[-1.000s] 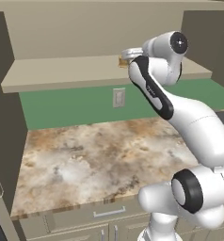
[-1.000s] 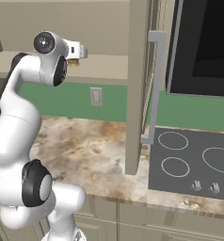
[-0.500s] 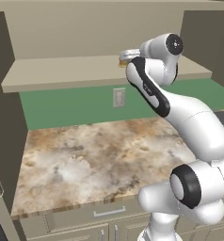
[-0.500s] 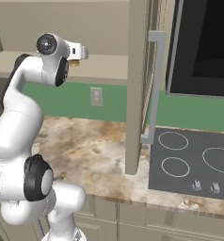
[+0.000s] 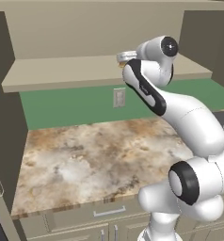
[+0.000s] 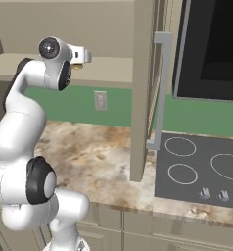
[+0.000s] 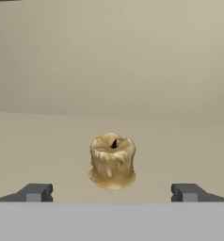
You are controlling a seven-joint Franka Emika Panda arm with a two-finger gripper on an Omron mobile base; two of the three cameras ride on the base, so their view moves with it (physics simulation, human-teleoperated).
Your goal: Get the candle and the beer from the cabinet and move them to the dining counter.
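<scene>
The candle, a small squat golden-brown lump with a dark wick, stands upright on the plain beige shelf of the open cabinet. My gripper is open. Its two dark fingertips stand wide apart on either side of the candle, a little short of it and not touching it. In the left base view the gripper reaches over the shelf's front edge, with the candle just below it. The right base view shows the gripper and the candle at the same spot. The beer and the dining counter are out of view.
Below the shelf lies a marbled stone worktop with a green backsplash and a white wall socket. An open cabinet door with a long grey handle stands edge-on to the right. Beyond it are a black cooktop and a black microwave.
The arm has eased forward and slightly down towards the candle. The jaws have stayed open.
</scene>
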